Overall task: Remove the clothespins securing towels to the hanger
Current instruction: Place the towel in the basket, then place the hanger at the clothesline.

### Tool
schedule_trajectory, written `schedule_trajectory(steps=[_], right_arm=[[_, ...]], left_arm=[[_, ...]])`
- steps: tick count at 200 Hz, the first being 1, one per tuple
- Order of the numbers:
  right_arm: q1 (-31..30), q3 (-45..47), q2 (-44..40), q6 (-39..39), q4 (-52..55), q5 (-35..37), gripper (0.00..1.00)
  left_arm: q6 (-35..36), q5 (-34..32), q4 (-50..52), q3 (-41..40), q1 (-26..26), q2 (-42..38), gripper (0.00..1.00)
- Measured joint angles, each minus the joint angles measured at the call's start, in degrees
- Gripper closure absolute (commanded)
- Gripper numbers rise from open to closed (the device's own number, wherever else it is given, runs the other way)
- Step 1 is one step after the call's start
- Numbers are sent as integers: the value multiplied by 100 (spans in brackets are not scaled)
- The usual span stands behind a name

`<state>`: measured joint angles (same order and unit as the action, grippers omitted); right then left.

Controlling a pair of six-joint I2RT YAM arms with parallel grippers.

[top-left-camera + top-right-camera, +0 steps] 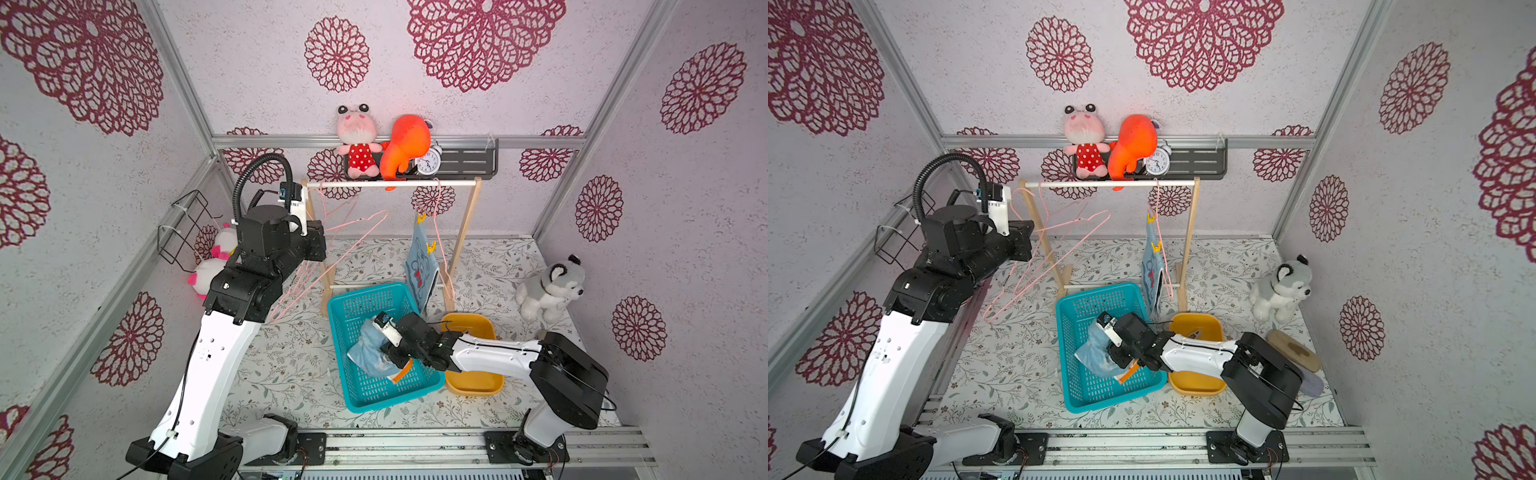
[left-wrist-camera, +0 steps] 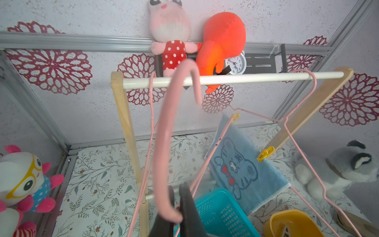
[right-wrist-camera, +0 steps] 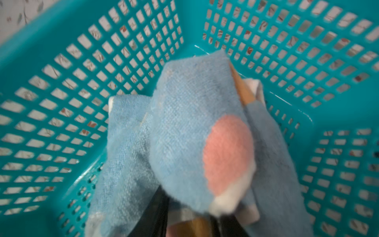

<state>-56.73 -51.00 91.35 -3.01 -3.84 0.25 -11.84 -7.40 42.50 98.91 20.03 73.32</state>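
Well, my left gripper (image 2: 176,197) clamps the pink wire hanger (image 2: 164,143), my right gripper (image 1: 388,353) is partly open under limp blue dotted towel (image 3: 184,123); the springy yellow plastic clothespin (image 1: 431,247), mid-frame in a top view, wants tail-pinching.

Twin overhead views, close wrist cameras, basket (image 1: 338,353) shared

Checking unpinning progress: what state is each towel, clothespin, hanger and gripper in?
cartoon towel: hanging under the rail, pinned.
yellow clothespins: two, both clamped on.
dotted towel: crumpled in the teal basket.
left gripper: shut on a bare pink hanger.
right gripper: in basket, jaws partly open under cloth.
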Motion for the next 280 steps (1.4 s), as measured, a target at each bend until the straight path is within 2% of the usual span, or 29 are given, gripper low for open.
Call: schedule_trajectory(steps=[10,39,91,129,201,273,280], right_arm=[[0,68,-293,-31,44,7,45],[0,111,-1239,-9,138,-22,41],[35,264,-2931,-7,389,-13,37],[229,492,-3786,-9,562,26,37],[485,942,-4293,-116,774,133,37],[579,946,-4350,-160,800,131,37],[584,946,-4347,-160,800,131,37]], left_arm=[[-4,-129,26,175,103,127,100],[0,-409,101,634,398,468,100],[0,-857,111,1143,586,1038,100],[0,-1049,-4,1565,597,1690,100],[20,-1156,-216,2479,597,2924,100],[-138,-1235,-420,1956,472,3071,100],[-157,-1246,-426,1897,446,3071,97]])
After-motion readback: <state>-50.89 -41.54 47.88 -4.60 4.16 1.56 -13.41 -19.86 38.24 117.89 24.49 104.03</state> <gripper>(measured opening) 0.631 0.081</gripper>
